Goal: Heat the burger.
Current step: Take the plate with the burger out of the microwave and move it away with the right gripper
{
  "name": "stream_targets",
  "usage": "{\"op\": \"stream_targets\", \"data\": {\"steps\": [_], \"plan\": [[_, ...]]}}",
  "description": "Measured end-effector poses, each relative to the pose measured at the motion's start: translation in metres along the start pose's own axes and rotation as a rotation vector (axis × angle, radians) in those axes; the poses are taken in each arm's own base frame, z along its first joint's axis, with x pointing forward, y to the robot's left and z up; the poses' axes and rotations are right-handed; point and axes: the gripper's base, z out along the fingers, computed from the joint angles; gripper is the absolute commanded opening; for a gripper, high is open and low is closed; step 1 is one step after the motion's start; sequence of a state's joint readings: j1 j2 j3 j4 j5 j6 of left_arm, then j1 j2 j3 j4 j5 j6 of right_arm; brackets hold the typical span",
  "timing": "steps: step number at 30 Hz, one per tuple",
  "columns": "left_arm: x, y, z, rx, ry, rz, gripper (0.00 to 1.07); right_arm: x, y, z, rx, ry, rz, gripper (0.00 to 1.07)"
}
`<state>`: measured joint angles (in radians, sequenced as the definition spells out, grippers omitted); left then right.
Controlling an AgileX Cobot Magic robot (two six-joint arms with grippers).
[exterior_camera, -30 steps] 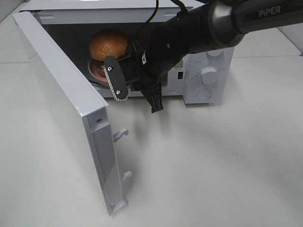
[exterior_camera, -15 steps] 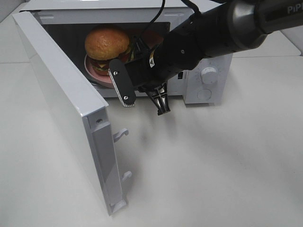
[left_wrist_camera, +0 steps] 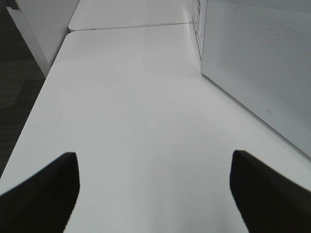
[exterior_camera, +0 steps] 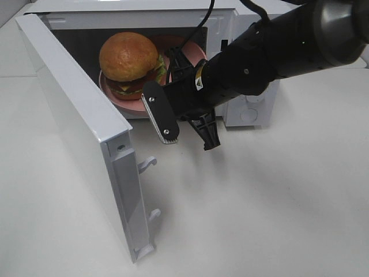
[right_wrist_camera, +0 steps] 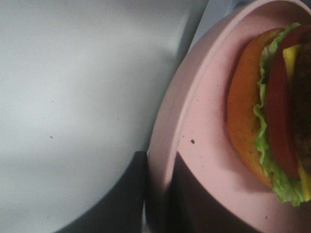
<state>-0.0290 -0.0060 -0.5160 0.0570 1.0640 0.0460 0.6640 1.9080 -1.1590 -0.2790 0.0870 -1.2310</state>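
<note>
Exterior high view gives us a white table (exterior_camera: 271, 208) carrying a white microwave (exterior_camera: 132, 6), its door (exterior_camera: 75, 115) swung wide; the burger (exterior_camera: 128, 57) sits on a pink plate (exterior_camera: 115, 95) inside the cavity, near the opening; the right gripper (exterior_camera: 190, 141) hangs just before it, fingers apart; the left wrist view shows the tabletop, with dark floor (left_wrist_camera: 14, 82) beside.
</note>
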Motion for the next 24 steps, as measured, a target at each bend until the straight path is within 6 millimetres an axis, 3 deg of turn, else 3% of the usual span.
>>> {"op": "stream_targets", "data": {"steps": [24], "plan": [[0.000, 0.000, 0.000, 0.000, 0.000, 0.000, 0.78, 0.003, 0.047, -0.064, -0.032, -0.008, -0.004, 0.00]]}}
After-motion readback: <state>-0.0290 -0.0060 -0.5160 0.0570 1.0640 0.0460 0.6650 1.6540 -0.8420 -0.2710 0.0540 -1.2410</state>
